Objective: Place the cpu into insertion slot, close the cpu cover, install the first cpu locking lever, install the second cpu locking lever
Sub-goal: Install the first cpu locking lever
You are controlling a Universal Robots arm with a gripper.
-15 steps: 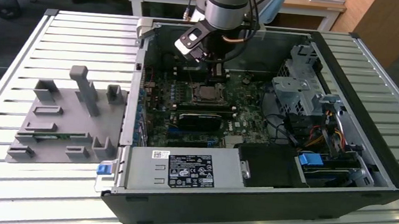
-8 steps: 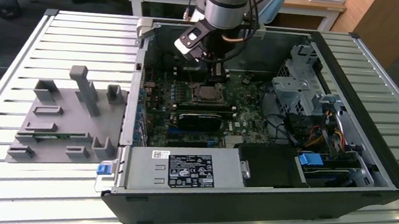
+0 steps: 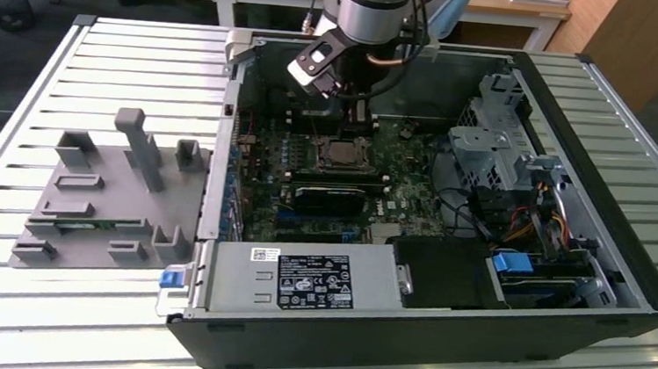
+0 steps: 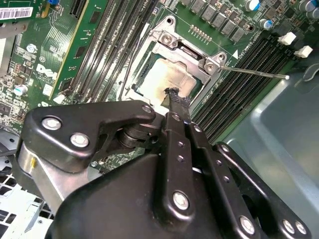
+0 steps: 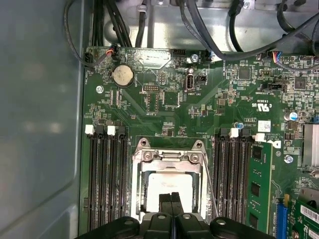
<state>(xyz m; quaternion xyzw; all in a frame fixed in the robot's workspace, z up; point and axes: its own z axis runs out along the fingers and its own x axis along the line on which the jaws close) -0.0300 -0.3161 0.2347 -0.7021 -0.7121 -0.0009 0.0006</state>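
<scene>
In the exterior view my arm comes down into the open computer case (image 3: pixel 410 350). My gripper (image 3: pixel 355 120) hangs just above the insertion slot (image 3: pixel 340 154) on the green motherboard (image 3: pixel 416 196). A grey fixture (image 3: pixel 105 193) lies on the slatted table (image 3: pixel 60 322), well apart from me, outside the case.

In the second wrist view my gripper (image 4: pixel 174 94) is closed: the 2 fingers (image 4: pixel 175 129) press together with nothing between them. Right under their tip lies the cpu (image 4: pixel 160 77), seated in the slot with its beige metal top up. I cannot tell whether the tip touches it. The cpu cover (image 4: pixel 185 50) frames the chip just beyond my tip. 1 thin locking lever (image 4: pixel 254 72) juts out past the cover's corner, over the memory slots (image 4: pixel 234 94).

In the first wrist view my fingers (image 5: pixel 165 201) meet directly over the cpu (image 5: pixel 169 180), which shows through the cut-out of the cover (image 5: pixel 169 158). The lever (image 5: pixel 210 185) slants just beside the cover, between it and the memory slots (image 5: pixel 234 184). A coin battery (image 5: pixel 122 75) sits well beyond.
</scene>
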